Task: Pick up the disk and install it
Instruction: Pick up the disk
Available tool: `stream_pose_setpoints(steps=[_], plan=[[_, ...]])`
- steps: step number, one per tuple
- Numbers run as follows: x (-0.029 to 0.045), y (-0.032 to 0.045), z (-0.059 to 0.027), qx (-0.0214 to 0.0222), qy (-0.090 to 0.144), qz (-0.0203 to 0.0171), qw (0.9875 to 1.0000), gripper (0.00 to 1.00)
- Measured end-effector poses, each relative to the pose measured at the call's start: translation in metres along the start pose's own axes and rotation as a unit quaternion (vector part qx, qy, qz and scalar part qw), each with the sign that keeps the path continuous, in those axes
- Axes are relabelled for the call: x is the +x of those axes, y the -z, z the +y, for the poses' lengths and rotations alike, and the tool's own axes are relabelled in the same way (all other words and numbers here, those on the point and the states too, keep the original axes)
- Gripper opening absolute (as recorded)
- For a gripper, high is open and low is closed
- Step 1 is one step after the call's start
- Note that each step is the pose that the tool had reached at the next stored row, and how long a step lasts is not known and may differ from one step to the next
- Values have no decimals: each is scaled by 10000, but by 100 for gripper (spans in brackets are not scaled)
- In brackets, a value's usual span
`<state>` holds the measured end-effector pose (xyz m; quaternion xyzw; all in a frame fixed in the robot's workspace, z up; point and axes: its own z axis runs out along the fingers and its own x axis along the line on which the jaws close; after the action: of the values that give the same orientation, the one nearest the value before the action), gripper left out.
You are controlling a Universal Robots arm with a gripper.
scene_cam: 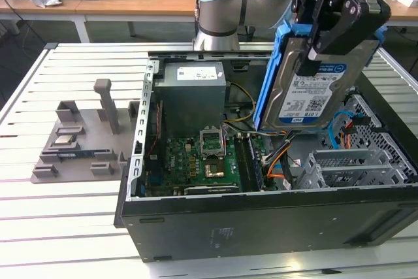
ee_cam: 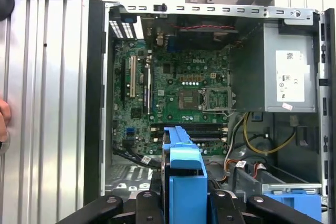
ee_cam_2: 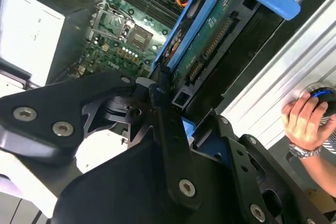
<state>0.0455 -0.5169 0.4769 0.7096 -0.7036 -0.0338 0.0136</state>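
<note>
Silver metal in a blue frame, the disk [scene_cam: 312, 96] hangs tilted above the open computer case [scene_cam: 261, 227], near the drive cage [scene_cam: 353, 168]. We judge it stiff, heavy, shock-sensitive; the gripper [scene_cam: 320, 50] is clamped on its framed sides.

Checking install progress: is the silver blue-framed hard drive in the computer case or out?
Out. The silver blue-framed hard drive hangs tilted above the open black computer case, clamped in the black gripper.

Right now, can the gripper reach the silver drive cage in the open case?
Probably yes: the gripper, holding the disk, hangs over the open case, nothing between it and the drive cage.
</note>
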Motion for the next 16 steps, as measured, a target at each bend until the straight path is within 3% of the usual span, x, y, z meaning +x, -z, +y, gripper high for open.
stream_pose_setpoints(steps=[6, 9, 11, 16], plan=[[247, -5, 1, 0, 0, -5, 10000, 37], [371, -6, 2, 0, 2, -37, 10000, 37], [404, -5, -48, 0, 2, -43, 10000, 37], [406, 4, -190, -1, 3, -43, 10000, 37]])
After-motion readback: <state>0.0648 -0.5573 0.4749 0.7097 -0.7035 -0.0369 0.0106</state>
